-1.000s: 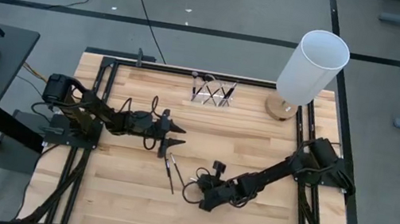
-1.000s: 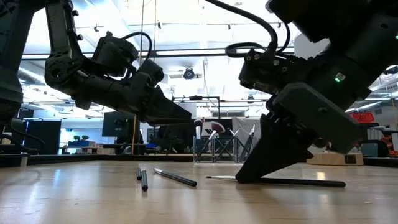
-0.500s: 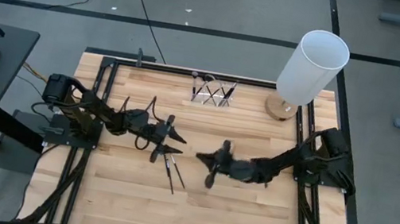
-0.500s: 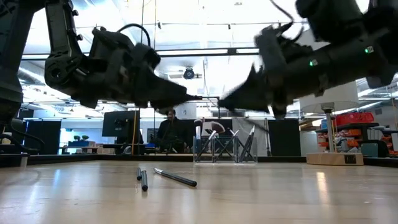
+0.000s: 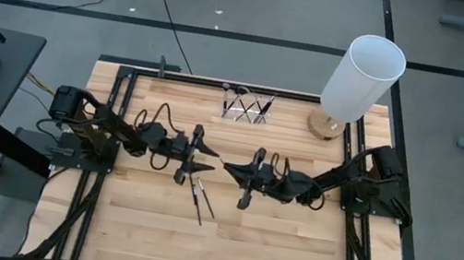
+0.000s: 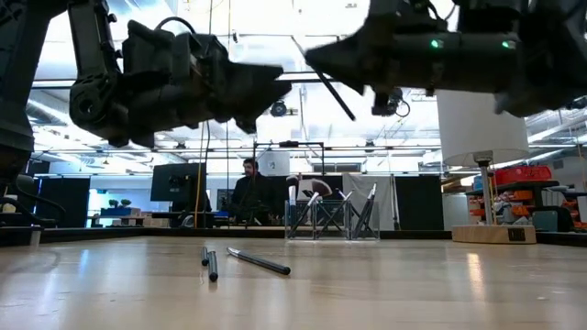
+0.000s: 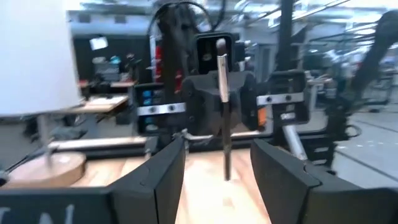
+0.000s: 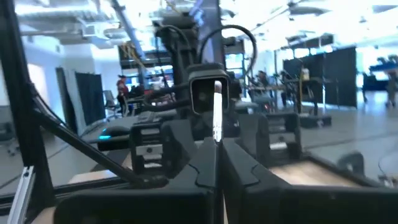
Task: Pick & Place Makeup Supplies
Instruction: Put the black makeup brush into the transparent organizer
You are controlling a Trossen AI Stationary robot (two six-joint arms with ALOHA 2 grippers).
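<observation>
My right gripper (image 5: 229, 169) hangs above the middle of the table, pointing level at my left gripper, and is shut on a thin dark makeup brush (image 6: 323, 78). Facing it a short way off, my left gripper (image 5: 212, 159) is open and holds nothing. In the left wrist view the brush (image 7: 222, 106) stands upright beyond that gripper's spread fingers (image 7: 168, 174). A few more dark sticks (image 5: 200, 196) lie flat on the wood below the left gripper; the low view shows them too (image 6: 260, 262). My right gripper pinches the brush's handle (image 8: 216, 134) between its two shut fingers, which come level from the table's right and lie across it. Brush length shows both above and below the fingers (image 7: 226, 162). The brush is lifted clear of the table, slanted in the low view.
A small clear holder (image 5: 247, 106) with upright brushes stands at the table's far edge. A tall white cylinder on a round wooden base (image 5: 364, 76) stands at the far right corner. Bare wood lies toward the near edge.
My right gripper has risen from the table with the brush, swung toward the left gripper and tipped from pointing down to level. The brush, which lay flat on the wood, now hangs clear above it. My left gripper has risen a little and tipped up to level, staying open.
</observation>
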